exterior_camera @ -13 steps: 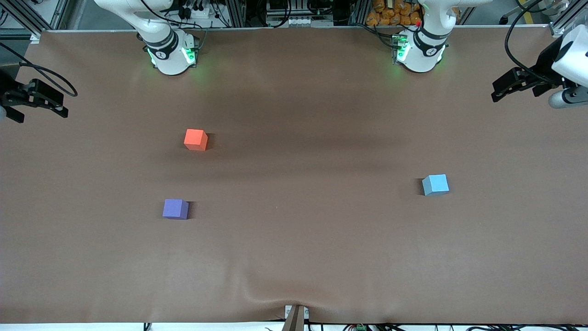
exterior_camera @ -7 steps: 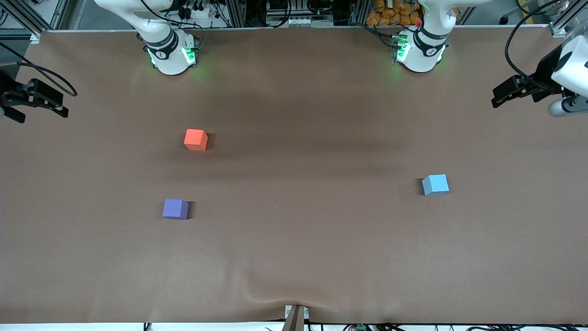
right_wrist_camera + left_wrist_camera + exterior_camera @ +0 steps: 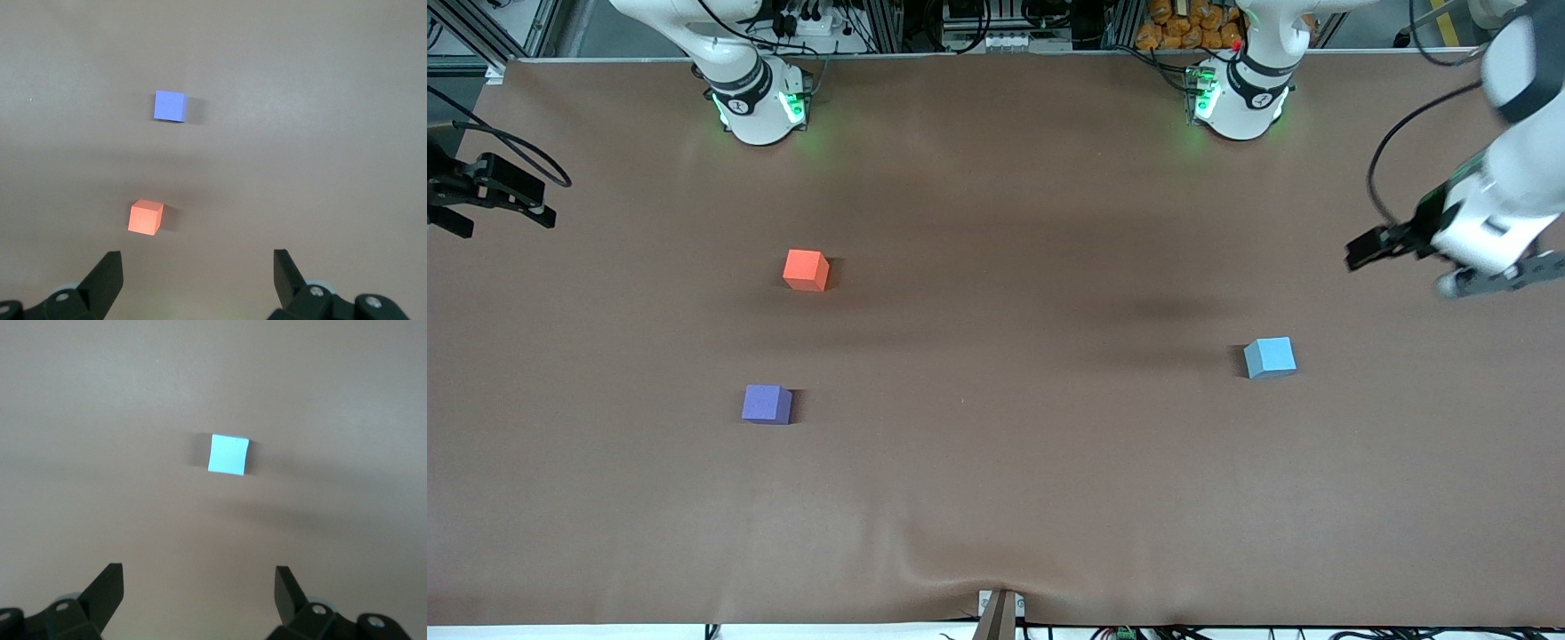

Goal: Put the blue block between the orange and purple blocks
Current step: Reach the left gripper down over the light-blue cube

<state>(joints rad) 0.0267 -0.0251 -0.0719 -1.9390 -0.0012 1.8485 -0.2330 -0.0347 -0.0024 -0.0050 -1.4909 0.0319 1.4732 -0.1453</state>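
Blue block: you have the small light sky-blue matte cube (image 3: 1270, 357) resting on the brown surface (image 3: 996, 498) toward the left arm's end, about midway between the base edge and the front-camera edge; the left wrist view shows it too (image 3: 229, 454), with nothing touching it.
Orange block: the bright orange-red matte cube (image 3: 806, 269) sits toward the right arm's end, closer to the base edge (image 3: 145, 217).
Purple block: the violet-purple matte cube (image 3: 767, 404) lies nearer to the front camera than the orange one, well apart from it (image 3: 169, 105).
Gap: the stretch of surface between orange and purple holds nothing.
Left end effector: your left end effector (image 3: 1369, 249) hangs over the surface near the edge at the left arm's end, fingers spread wide and gripping nothing (image 3: 199, 595).
Right end effector: your right end effector (image 3: 489, 191) waits at the edge at the right arm's end, fingers spread apart and gripping nothing (image 3: 198, 275).
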